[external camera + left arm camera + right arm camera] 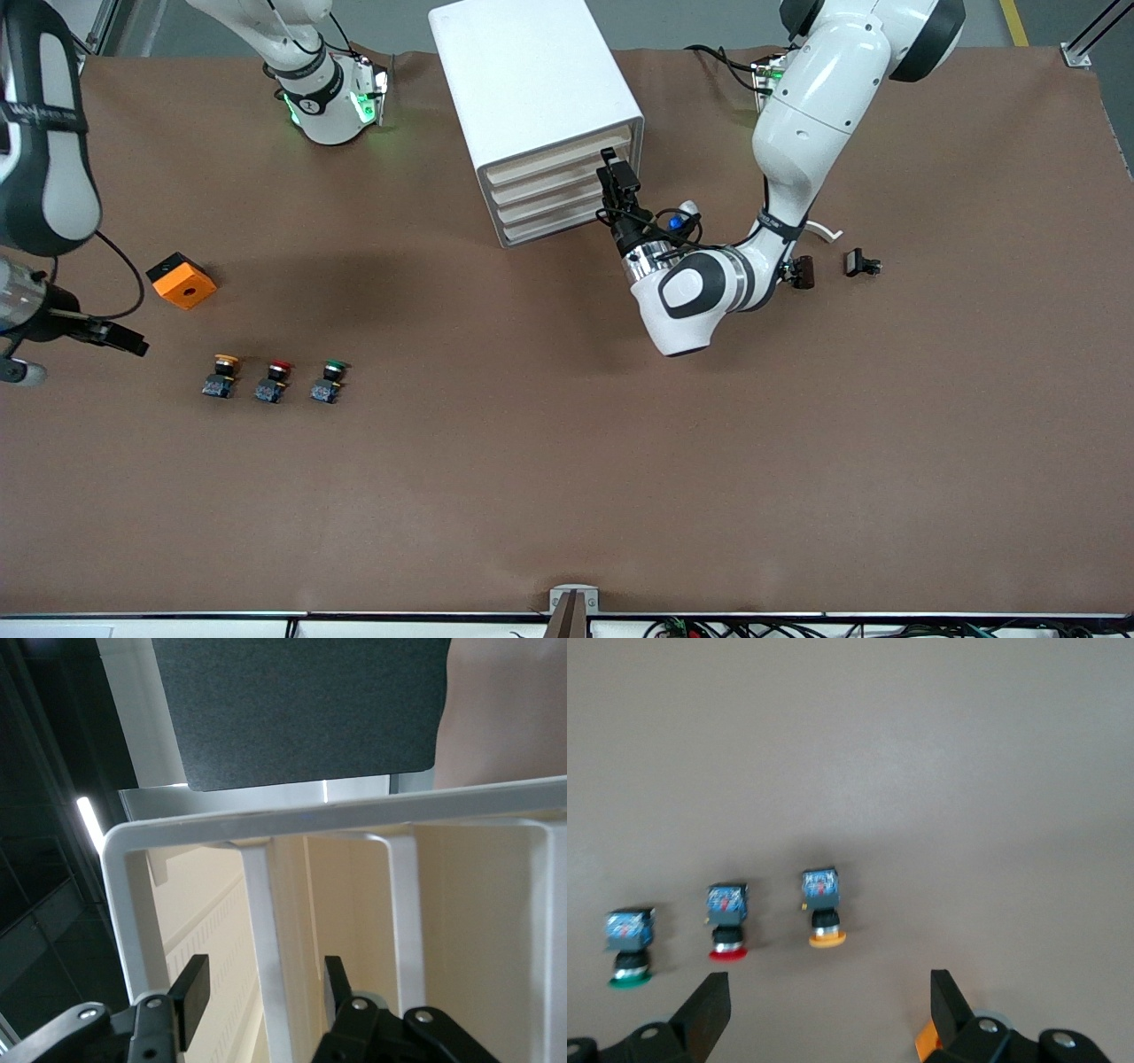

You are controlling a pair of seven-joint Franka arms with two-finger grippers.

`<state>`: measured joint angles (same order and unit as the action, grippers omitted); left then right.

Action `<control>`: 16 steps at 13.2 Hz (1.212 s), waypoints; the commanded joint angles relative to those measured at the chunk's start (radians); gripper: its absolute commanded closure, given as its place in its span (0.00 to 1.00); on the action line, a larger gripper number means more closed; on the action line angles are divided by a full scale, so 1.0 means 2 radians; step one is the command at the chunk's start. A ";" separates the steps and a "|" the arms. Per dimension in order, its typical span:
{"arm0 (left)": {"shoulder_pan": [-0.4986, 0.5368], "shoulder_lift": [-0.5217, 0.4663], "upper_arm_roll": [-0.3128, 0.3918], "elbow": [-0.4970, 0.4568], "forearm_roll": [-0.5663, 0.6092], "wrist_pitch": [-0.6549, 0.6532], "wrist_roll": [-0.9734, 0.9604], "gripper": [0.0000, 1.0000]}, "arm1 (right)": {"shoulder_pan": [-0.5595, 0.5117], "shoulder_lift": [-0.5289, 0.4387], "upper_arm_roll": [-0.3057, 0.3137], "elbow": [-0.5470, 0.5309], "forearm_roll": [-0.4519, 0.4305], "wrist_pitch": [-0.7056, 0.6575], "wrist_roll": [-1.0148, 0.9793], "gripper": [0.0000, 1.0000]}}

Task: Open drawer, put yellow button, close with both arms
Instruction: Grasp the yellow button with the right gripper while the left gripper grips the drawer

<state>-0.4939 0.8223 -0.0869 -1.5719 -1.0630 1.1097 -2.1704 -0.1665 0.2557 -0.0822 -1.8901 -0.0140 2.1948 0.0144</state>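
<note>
The drawer (556, 156), top one of white cabinet (532, 80), is seen shut, beige slat front flush w/ the three below. Its front edge is faced by the part-open left gripper (261, 983), fingers either side of a white rib. The yellow button (222, 375), orange-yellow cap on black/blue block, is lying near the right arm's end, beside the red button (274, 380). The right gripper (824, 1005) is held wide open, hovering over it, nothing gripped.

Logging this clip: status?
Left gripper part open at top drawer front. Right gripper open above yellow button. Drawer closed.
</note>
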 commanded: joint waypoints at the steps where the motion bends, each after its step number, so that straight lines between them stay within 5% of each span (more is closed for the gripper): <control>1: 0.000 -0.004 -0.004 -0.003 -0.013 -0.006 -0.014 0.41 | -0.010 0.012 0.006 -0.058 0.004 0.088 0.007 0.00; 4: -0.003 -0.004 -0.009 -0.002 -0.013 -0.006 -0.019 0.45 | -0.017 0.047 0.007 -0.067 0.005 0.129 0.030 0.00; 9: -0.010 -0.002 -0.009 0.000 -0.013 -0.001 -0.020 0.82 | -0.004 0.103 0.011 -0.068 0.006 0.203 0.037 0.00; 16: -0.006 -0.001 -0.006 0.004 -0.012 0.001 -0.020 0.87 | 0.007 0.144 0.010 -0.067 0.009 0.251 0.037 0.00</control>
<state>-0.5102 0.8238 -0.1016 -1.5733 -1.0678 1.1151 -2.2088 -0.1560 0.5307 -0.0598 -2.0302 -0.0054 2.6855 0.0776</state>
